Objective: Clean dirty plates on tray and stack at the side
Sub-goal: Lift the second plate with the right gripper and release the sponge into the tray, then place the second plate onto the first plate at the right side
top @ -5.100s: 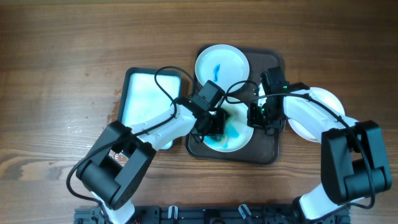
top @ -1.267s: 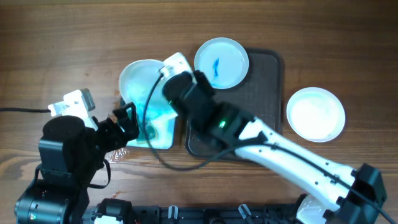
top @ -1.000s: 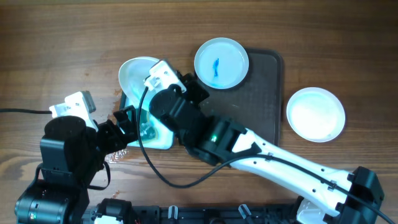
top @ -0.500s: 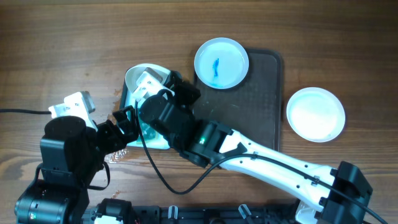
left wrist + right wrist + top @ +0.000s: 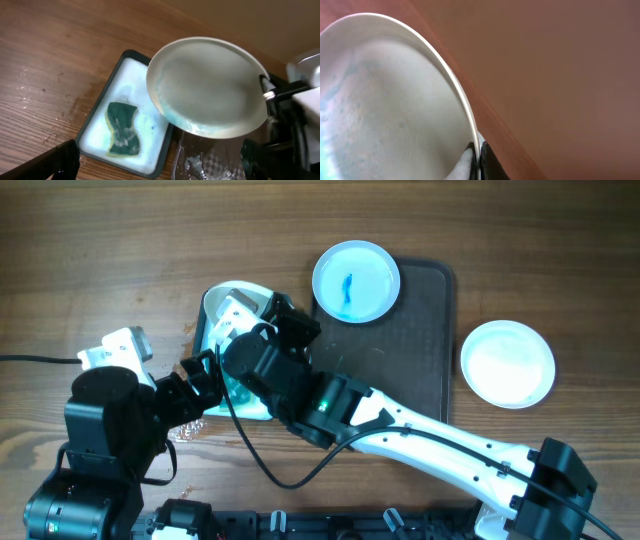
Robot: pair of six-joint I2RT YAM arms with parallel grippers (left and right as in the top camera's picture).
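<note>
The left hand (image 5: 160,155) is spread wide with nothing between its fingers. Directly beneath it lies the small tray (image 5: 131,82), wet and soapy, with the green sponge (image 5: 121,129) lying flat toward the tray's near end.

Just ahead of that open hand and above the small tray hangs the held plate (image 5: 207,87), steeply tilted. The right hand (image 5: 478,150) is clamped shut on its rim alone, one finger inside the dish and one behind it. The plate's face is filmed with suds, and bluish water has pooled along its lower edge.

Well off to the right hand's right, a smeared plate (image 5: 356,280) sits on the far left corner of the brown tray (image 5: 420,370), its blue mark untouched. Further right again, a clean plate (image 5: 508,363) rests on the table (image 5: 100,240) beside the tray.

The weak point, as I judge it, is the grip. A thin pinch on a wet, soapy rim gives little hold, and the plate's weight hangs well away from the fingers, so a quick swing back to the right could make it swivel or slide free. The pooled blue water is the second risk: carried across before it drains, it would drip on the table or onto the clean plate. The two arms are also crowded over the small tray. If the left hand goes down for the sponge while the plate hangs this low, it may knock the rim.
</note>
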